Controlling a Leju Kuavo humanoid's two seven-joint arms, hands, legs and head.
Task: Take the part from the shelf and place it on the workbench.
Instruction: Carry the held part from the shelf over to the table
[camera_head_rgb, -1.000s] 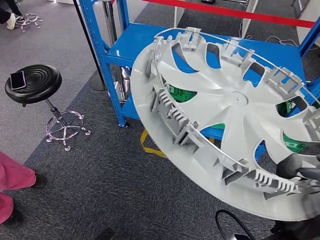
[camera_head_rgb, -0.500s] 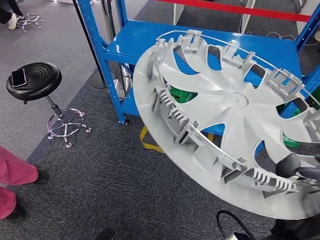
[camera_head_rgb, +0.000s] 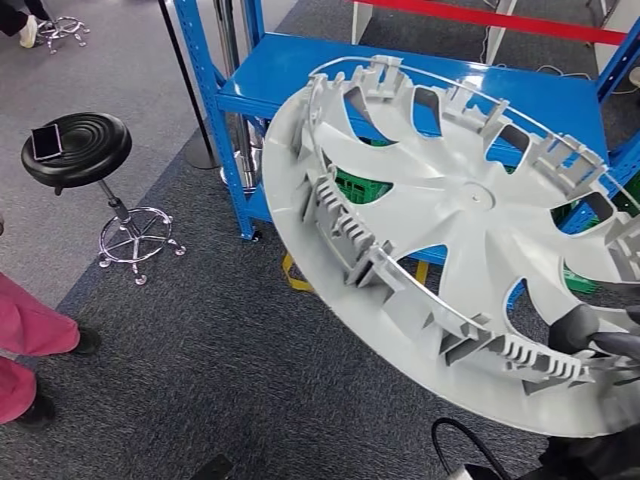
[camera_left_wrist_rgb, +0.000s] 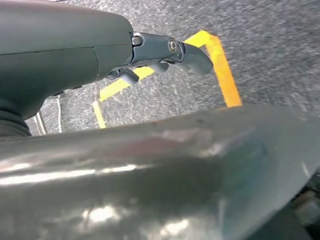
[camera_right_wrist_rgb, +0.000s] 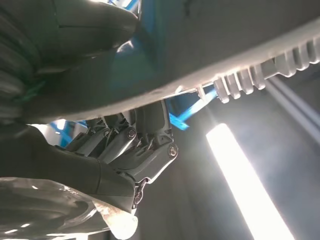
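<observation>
The part is a large white wheel cover (camera_head_rgb: 468, 200), held tilted in the air in front of the blue shelf (camera_head_rgb: 302, 70), ribbed inner side towards me. My right hand (camera_head_rgb: 596, 335) grips its near rim at the lower right. In the right wrist view the rim (camera_right_wrist_rgb: 226, 50) passes between the thumb and the dark fingers (camera_right_wrist_rgb: 124, 145). My left hand (camera_left_wrist_rgb: 113, 50) reaches out over the carpet beside the cover's glossy face (camera_left_wrist_rgb: 151, 170). Its fingers (camera_left_wrist_rgb: 188, 52) are nearly straight, with floor showing between them and the cover. It does not grip the cover.
A black stool (camera_head_rgb: 75, 150) with a phone (camera_head_rgb: 47, 141) on it stands to the left. A person in pink trousers (camera_head_rgb: 26, 340) is at the left edge. Green crates (camera_head_rgb: 358, 185) sit under the shelf. Yellow tape (camera_head_rgb: 298, 280) marks the carpet, and a black cable (camera_head_rgb: 453, 440) lies near my feet.
The whole picture has shifted: stool, shelf and floor slid a little to the right, so the camera moved. The wheel cover and my right hand keep their place in the picture.
</observation>
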